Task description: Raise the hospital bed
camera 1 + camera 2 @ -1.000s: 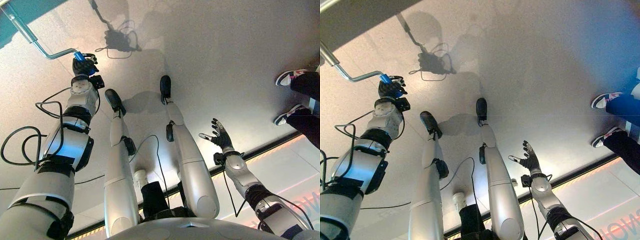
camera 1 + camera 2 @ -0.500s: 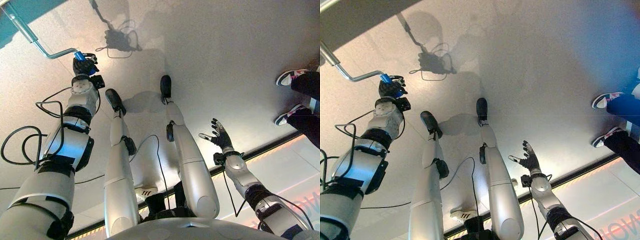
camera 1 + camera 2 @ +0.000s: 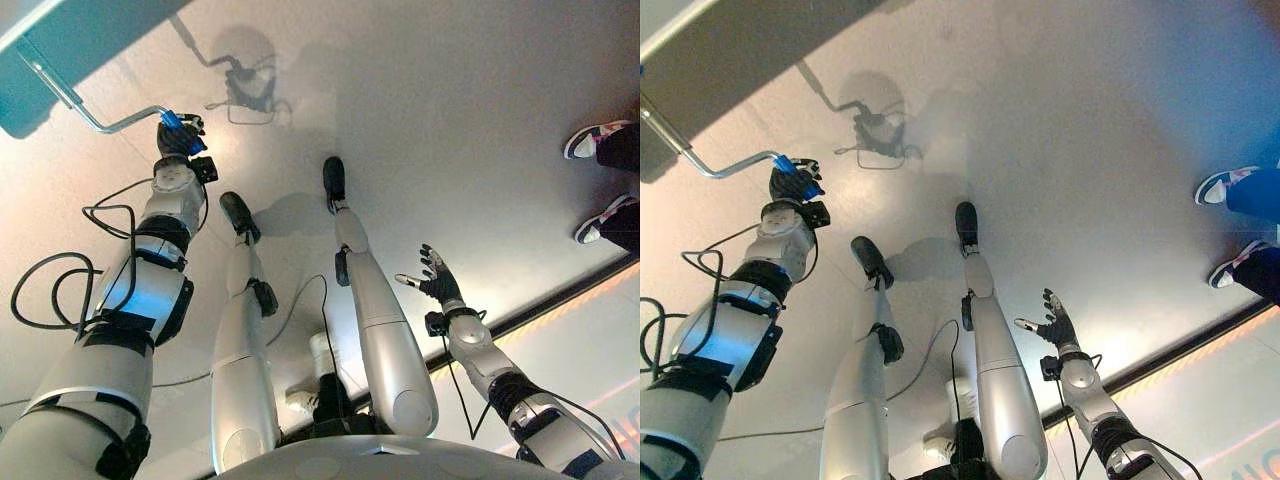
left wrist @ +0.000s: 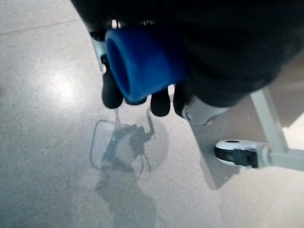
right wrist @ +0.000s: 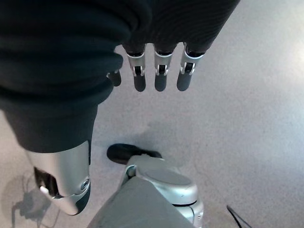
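Overhead, the bed frame sits at upper left; its metal crank juts out over the floor, and the left hand clasps the blue grip; cranking looks under way, its progress unreadable; the right hand hangs relaxed, empty.

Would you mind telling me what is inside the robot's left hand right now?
The left hand is curled round the blue grip of the bed's metal crank. The grip's open end sticks out past the fingers; the middle of it is covered by the hand.
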`<state>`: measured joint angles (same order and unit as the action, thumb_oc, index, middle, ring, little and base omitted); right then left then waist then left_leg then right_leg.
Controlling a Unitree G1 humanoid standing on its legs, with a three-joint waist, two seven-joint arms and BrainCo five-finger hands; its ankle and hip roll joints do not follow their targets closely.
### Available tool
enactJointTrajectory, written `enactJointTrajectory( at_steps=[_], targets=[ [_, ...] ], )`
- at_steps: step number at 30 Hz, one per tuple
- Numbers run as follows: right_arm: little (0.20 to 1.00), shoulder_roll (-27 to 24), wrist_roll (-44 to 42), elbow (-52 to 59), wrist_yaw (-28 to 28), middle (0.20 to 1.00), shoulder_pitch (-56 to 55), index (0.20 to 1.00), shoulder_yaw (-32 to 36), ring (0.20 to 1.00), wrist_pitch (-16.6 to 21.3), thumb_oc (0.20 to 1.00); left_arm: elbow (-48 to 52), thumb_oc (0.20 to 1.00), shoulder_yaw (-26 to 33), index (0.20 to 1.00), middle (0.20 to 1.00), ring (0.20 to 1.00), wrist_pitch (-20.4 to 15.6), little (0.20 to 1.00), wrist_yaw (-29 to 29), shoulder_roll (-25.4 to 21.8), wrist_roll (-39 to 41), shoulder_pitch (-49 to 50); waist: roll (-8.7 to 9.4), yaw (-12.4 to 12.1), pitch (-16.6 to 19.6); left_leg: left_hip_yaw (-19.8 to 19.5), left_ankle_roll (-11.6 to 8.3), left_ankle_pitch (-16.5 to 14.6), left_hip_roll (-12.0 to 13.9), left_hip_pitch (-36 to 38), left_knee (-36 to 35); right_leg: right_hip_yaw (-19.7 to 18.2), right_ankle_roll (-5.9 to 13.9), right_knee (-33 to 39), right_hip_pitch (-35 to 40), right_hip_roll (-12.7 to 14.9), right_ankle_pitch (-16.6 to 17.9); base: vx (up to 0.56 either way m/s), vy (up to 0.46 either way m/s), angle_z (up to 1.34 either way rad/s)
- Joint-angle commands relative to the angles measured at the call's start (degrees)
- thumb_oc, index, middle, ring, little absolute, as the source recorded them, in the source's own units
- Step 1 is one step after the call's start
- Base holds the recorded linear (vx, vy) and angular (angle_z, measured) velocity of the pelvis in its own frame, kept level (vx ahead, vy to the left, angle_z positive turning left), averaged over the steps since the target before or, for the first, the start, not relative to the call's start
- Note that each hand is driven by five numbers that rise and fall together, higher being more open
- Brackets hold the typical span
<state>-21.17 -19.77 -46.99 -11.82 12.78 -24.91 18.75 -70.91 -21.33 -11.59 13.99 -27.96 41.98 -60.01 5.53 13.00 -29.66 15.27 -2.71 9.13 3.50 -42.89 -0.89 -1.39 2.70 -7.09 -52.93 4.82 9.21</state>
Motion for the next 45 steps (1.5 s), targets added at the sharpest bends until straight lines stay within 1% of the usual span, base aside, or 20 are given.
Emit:
enactJointTrajectory(
  at_steps=[1,7,12,21,30,37,41,45],
  targets=[
    [1.0,-3.18,0.19,-0.93,0.25,1.0,-4.76,1.0,0.34,1.0,-0.34,1.0,6.27,0.2,-4.16,0.2,0.2,0.2,-4.12,0.2,-3.2,2.99,-6.53,-6.38,-1.89,1.22,-0.14,-1.86,-0.72,0.12,1.11,3.6,0.65,-0.36,4.67,-0.66,3.12,-0.93,1.46,-0.02,-0.014,-0.06],
    [1.0,-3.0,0.86,-3.02,0.51,1.0,-4.84,1.0,0.84,1.0,-1.03,1.0,9.15,0.2,-5.13,0.2,0.2,0.2,-4.49,0.2,-3.2,4.15,-6.96,-5.43,-3.68,0.85,-0.14,-2.16,-0.56,-0.13,0.61,6.73,0.8,-0.05,4.32,-1.04,6.28,-0.83,0.8,0.0,0.001,-0.02],
    [1.0,-2.63,0.71,-4.81,0.75,1.0,-4.9,1.0,1.16,1.0,-1.3,1.0,13.26,0.2,-6.09,0.2,0.2,0.2,-5.13,0.2,-3.33,4.15,-6.54,-3.71,-4.55,-0.1,-0.14,-2.92,-0.48,-0.14,0.26,8.65,0.91,0.47,4.31,-1.18,8.65,-0.49,0.39,0.0,-0.011,0.02],
    [1.0,-1.82,-0.37,-7.45,1.11,1.0,-4.87,1.0,2.56,1.0,-2.03,1.0,20.26,0.2,-6.48,0.2,0.2,0.2,-6.08,0.2,-3.27,1.62,-5.21,0.46,-5.26,-2.07,-0.14,-4.52,-0.15,-0.18,-0.25,10.89,1.34,2.2,4.26,-2.17,11.57,0.36,-0.44,0.0,-0.01,0.11],
    [1.0,-1.84,0.19,-8.96,1.05,1.0,-5.02,1.0,3.93,1.0,-2.79,1.0,25.47,0.2,-5.15,0.2,0.2,0.2,-6.7,0.2,-3.46,-2.44,-3.74,5.42,-4.96,-4.2,-0.14,-6.4,0.2,0.24,-0.56,11.13,1.04,4.15,4.33,-2.69,13.17,1.6,-1.31,0.01,0.007,0.12],
    [1.0,-1.85,0.74,-9.45,1.08,1.0,-5.78,1.0,4.78,1.0,-3.06,1.0,30.79,0.2,-2.96,0.2,0.2,0.2,-7.43,0.2,-3.64,-6.33,-2.61,10.89,-4.52,-6.08,-0.14,-7.98,0.42,0.49,-0.89,10.87,0.91,6.08,4.47,-2.83,14.22,2.74,-1.81,0.02,0.008,0.1],
    [1.0,-2.02,0.97,-9.46,0.89,1.0,-5.96,1.0,5.19,1.0,-3.16,1.0,32.93,0.2,-1.78,0.2,0.2,0.2,-7.82,0.2,-3.71,-7.56,-1.47,13.45,-4.39,-6.77,-0.14,-8.82,0.56,0.45,-1.16,10.63,1.31,6.82,4.49,-3.19,14.67,3.26,-2.09,0.01,0.005,0.2],
    [1.0,-2.02,1.14,-10.23,1.08,1.0,-6.38,1.0,5.96,1.0,-3.42,1.0,36.92,0.2,0.28,0.2,0.2,0.2,-8.13,0.2,-4.09,-11.44,-0.56,17.79,-4.14,-8.38,-0.14,-9.92,0.79,0.33,-1.71,10.0,1.77,8.53,4.59,-2.77,15.98,4.27,-2.5,0.01,0.021,0.17]
  ],
)
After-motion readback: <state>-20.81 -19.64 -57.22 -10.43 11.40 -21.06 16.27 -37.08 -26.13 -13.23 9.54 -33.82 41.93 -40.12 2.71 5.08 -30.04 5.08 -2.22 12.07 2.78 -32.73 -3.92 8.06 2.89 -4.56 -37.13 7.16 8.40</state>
